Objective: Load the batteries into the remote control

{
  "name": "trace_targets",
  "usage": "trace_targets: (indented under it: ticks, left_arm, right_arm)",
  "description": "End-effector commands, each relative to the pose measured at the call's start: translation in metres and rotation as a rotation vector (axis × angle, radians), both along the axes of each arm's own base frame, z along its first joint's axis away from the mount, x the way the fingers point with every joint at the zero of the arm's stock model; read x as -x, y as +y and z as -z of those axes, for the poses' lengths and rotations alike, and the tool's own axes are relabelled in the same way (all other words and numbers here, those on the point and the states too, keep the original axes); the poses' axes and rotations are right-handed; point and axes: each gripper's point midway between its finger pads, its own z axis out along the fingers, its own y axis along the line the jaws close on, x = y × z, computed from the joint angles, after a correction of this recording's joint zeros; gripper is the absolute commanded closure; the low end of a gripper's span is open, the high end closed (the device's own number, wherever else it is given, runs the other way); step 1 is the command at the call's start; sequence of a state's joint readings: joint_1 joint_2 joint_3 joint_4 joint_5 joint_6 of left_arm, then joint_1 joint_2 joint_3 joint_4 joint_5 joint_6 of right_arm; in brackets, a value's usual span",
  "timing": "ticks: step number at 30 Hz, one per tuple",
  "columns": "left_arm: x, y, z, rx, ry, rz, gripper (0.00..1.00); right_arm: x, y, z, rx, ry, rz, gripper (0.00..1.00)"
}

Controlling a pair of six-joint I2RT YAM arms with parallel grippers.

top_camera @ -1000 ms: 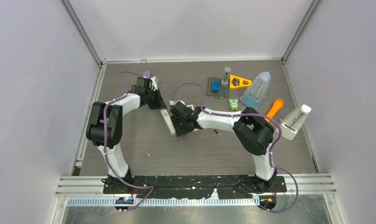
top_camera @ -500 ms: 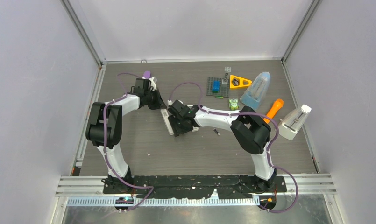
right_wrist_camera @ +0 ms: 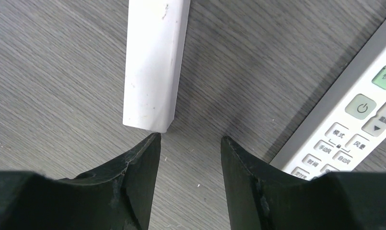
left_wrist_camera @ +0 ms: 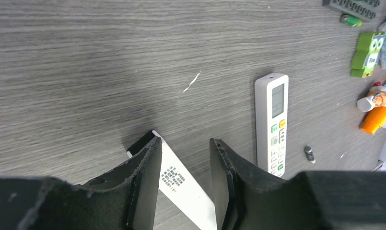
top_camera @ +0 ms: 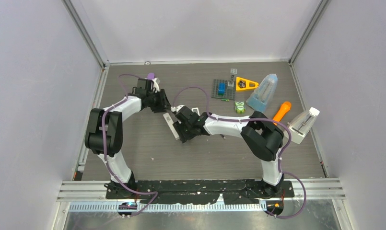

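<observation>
Left jaws have lifted, now opening above one end of the face-down remote (left_wrist_camera: 181, 187). Right jaws gape just off its other end. Second remote (left_wrist_camera: 272, 124) lies beside it, black battery (left_wrist_camera: 309, 154) beyond that, on the tabletop (left_wrist_camera: 85, 72).

The top view is bright and evenly lit from above: the pale walls look flat, and only faint, soft shadows lie under the arms on the dark table (top_camera: 147, 143). The metal rail (top_camera: 200, 207) shows a dull sheen. Both wrist views render the wood grain crisply. The left gripper (left_wrist_camera: 183, 143) and right gripper (right_wrist_camera: 188, 139) are near-black, with little detail. A diffuse shadow falls just right of the white remote (right_wrist_camera: 155, 62).
</observation>
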State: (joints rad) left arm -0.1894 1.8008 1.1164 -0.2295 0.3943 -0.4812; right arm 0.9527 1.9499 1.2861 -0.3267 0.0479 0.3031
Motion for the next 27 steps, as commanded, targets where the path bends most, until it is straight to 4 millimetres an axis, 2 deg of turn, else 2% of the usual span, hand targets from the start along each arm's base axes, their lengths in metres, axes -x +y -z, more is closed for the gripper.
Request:
trace_targets:
  ticks: [1, 5, 11, 19, 23, 27]
  left_arm:
    - [-0.013, -0.003, -0.043, 0.017, -0.1, 0.01, 0.56]
    - [-0.016, 0.003, -0.039, -0.03, -0.098, 0.016, 0.52]
    - [-0.019, 0.011, -0.023, -0.1, -0.048, 0.031, 0.51]
    - [-0.011, 0.016, 0.0, -0.161, 0.043, 0.102, 0.5]
    - [-0.007, 0.011, 0.005, -0.143, 0.079, 0.147, 0.56]
    - [-0.003, 0.009, 0.008, -0.132, 0.101, 0.163, 0.68]
  right_arm:
    - [-0.007, 0.005, -0.028, -0.051, -0.091, -0.021, 0.46]
    - [-0.005, 0.003, -0.026, -0.058, -0.089, -0.005, 0.46]
    - [-0.003, 0.003, -0.025, -0.073, -0.081, 0.004, 0.46]
    - [-0.001, 0.003, -0.024, -0.086, -0.072, 0.008, 0.46]
    - [-0.001, 0.006, -0.023, -0.103, -0.068, 0.016, 0.46]
    - [-0.001, 0.009, -0.02, -0.109, -0.062, 0.027, 0.47]
